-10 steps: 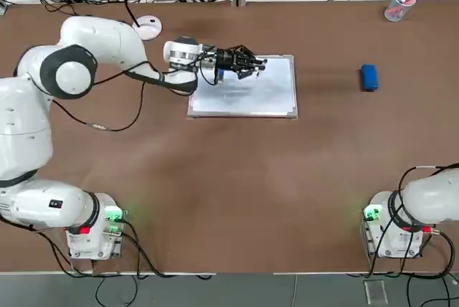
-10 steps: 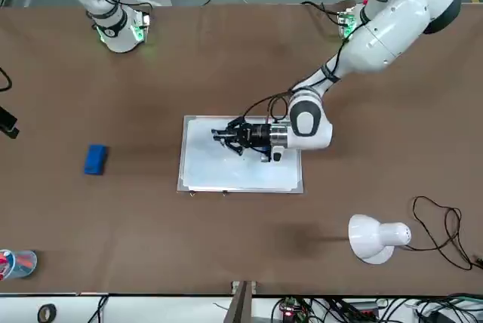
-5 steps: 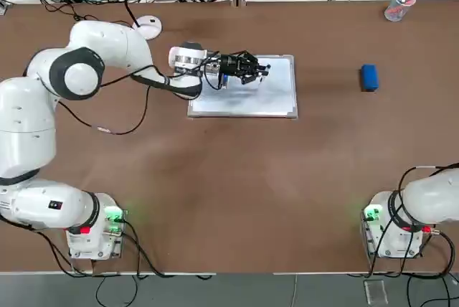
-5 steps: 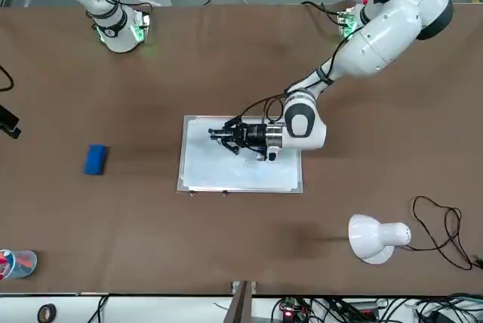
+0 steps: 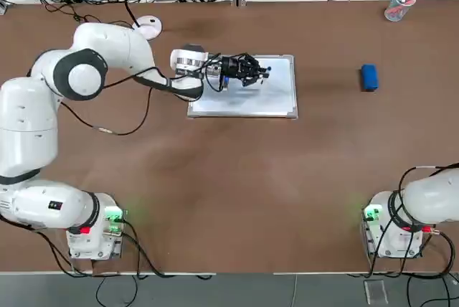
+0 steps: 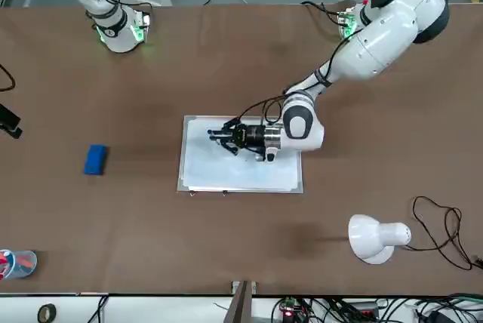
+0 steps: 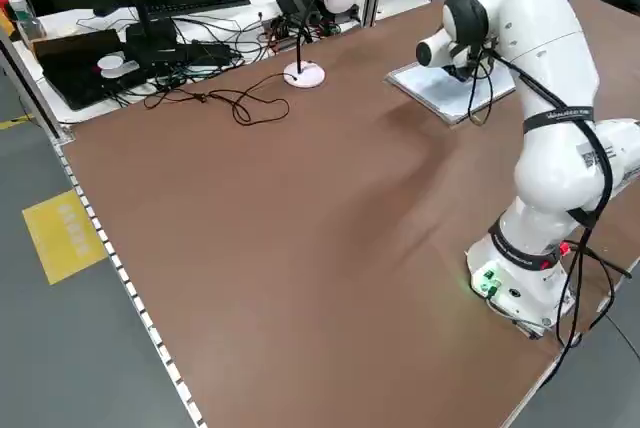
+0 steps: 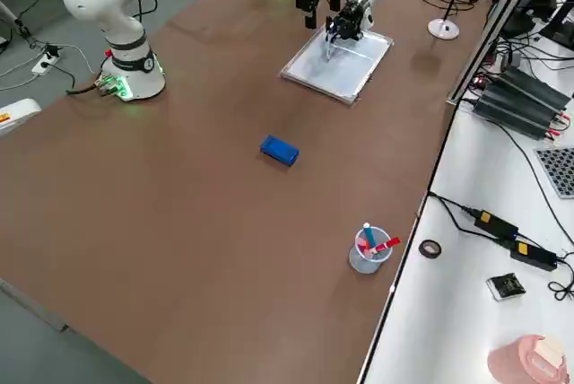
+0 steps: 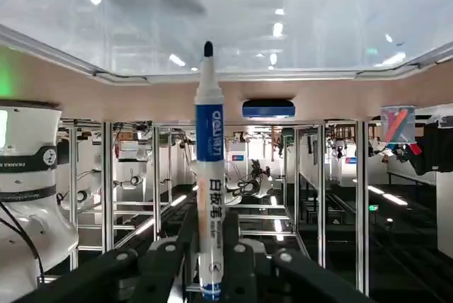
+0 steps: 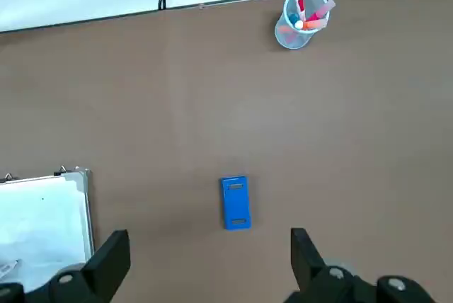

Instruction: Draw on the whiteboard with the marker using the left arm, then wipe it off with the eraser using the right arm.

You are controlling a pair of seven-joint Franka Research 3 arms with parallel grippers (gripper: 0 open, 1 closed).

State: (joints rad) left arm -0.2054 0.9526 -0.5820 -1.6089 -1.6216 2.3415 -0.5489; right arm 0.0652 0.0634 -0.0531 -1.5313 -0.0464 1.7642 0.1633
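Left arm (image 5: 107,41) is reaching across the desk (image 5: 237,178), its gripper (image 5: 251,72) lying nearly level over the whiteboard (image 5: 276,95). Its fingers (image 9: 170,260) are clamping narrow on the marker (image 9: 209,175); the wrist view is showing the dark tip pointing at the glossy board surface, but whether the tip is touching cannot be told. Board is lying flat near the desk's far middle, with the lamp base (image 5: 148,27) just beyond the arm's elbow. Eraser (image 5: 368,77) is sitting alone on the desk, well apart from the board, toward the robot's right. A clear cup of pens (image 5: 396,6) is standing at the far right corner. Right arm (image 5: 430,199) is staying folded over its base at the near edge; its gripper (image 10: 205,264) is hanging high above the desk, fingers (image 10: 106,260) spread wide and holding nothing, with the eraser showing between them far below.
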